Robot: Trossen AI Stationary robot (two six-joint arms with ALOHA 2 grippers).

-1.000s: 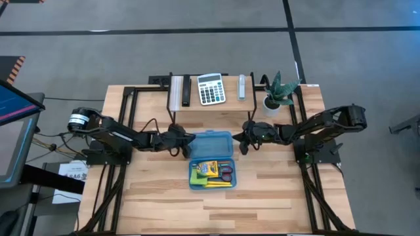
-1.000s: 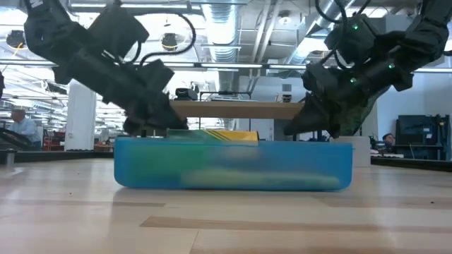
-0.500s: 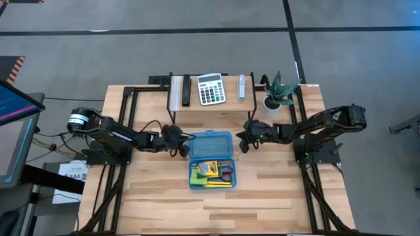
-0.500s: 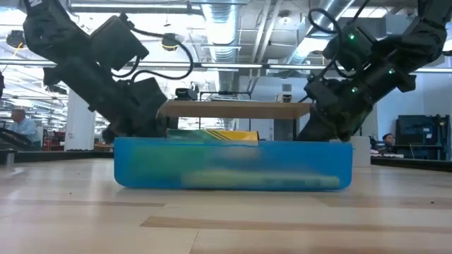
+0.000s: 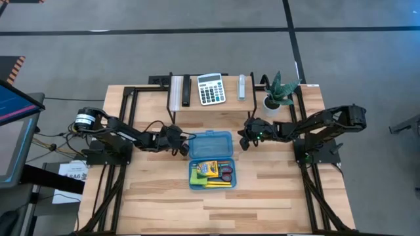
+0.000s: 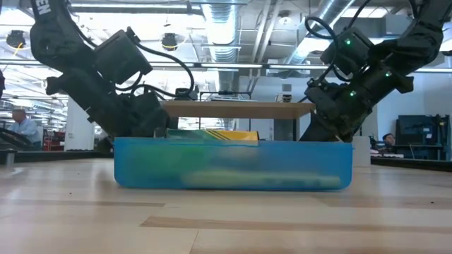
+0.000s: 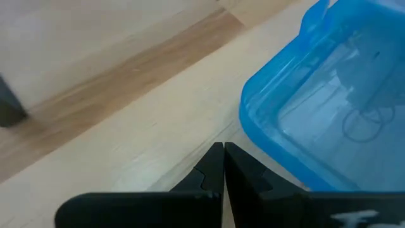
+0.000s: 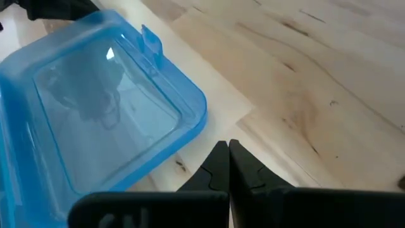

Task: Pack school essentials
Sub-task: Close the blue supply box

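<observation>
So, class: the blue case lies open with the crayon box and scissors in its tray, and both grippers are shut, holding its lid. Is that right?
Not quite. The left gripper and right gripper are shut, but on nothing; the wrist views show each beside the blue case, apart from its lid. The crayon box and scissors do lie in the tray.

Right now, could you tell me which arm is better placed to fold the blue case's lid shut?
Neither clearly: the left gripper and right gripper, both shut, flank the open lid symmetrically.
</observation>
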